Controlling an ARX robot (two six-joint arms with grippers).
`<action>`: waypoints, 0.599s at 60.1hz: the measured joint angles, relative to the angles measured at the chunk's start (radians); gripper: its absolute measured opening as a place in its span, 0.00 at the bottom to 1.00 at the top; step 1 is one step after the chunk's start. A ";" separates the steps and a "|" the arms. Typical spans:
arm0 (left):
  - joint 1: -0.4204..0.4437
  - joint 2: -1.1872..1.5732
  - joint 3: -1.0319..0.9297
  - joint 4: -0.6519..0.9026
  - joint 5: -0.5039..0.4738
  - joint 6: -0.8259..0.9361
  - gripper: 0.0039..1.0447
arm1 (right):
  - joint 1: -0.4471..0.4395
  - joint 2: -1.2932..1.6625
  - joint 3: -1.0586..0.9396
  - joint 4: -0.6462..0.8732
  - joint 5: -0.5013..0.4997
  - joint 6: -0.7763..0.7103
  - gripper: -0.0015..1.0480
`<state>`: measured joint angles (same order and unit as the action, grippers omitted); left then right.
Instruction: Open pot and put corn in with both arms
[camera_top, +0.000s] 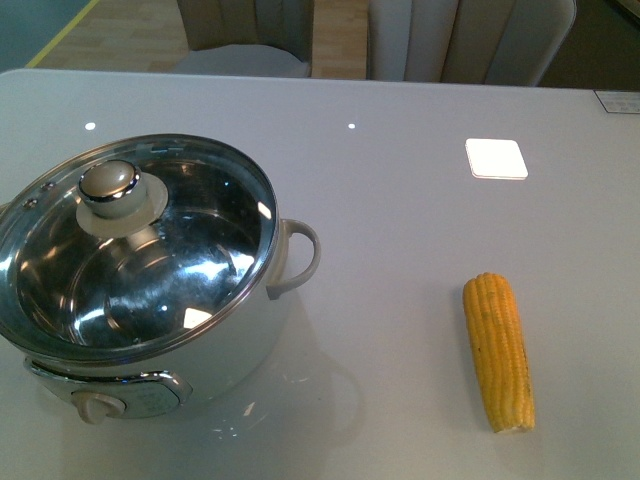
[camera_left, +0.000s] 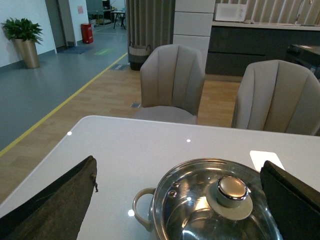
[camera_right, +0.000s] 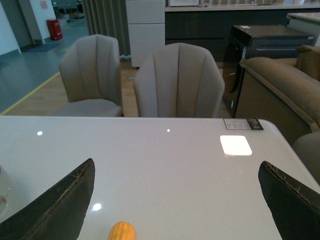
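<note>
The white pot (camera_top: 250, 340) stands at the table's front left with a glass lid (camera_top: 215, 235) on it, grey knob (camera_top: 110, 185) on top. The corn (camera_top: 498, 350) lies lengthwise at the front right. Neither arm shows in the front view. In the left wrist view my left gripper (camera_left: 180, 200) is open, its dark fingers (camera_left: 55, 205) spread wide above the pot's lid (camera_left: 200, 215) and knob (camera_left: 231, 189). In the right wrist view my right gripper (camera_right: 177, 200) is open over bare table, with the tip of the corn (camera_right: 122, 231) just below it.
The pot's looped side handle (camera_top: 300, 255) points toward the table middle. A bright light reflection (camera_top: 496, 158) lies on the white table (camera_top: 400, 250) at the back right. Padded chairs (camera_left: 172, 82) stand beyond the far edge.
</note>
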<state>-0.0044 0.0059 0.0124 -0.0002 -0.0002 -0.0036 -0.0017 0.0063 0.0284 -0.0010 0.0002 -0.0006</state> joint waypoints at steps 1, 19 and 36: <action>0.000 0.000 0.000 0.000 0.000 0.000 0.94 | 0.000 0.000 0.000 0.000 0.000 0.000 0.92; 0.000 0.000 0.000 0.000 0.000 0.000 0.94 | 0.000 0.000 0.000 0.000 0.000 0.000 0.92; 0.000 0.000 0.000 0.000 0.000 0.000 0.94 | 0.000 0.000 0.000 0.000 0.000 0.000 0.92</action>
<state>-0.0044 0.0059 0.0124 -0.0002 -0.0002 -0.0040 -0.0017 0.0063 0.0284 -0.0010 0.0002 -0.0006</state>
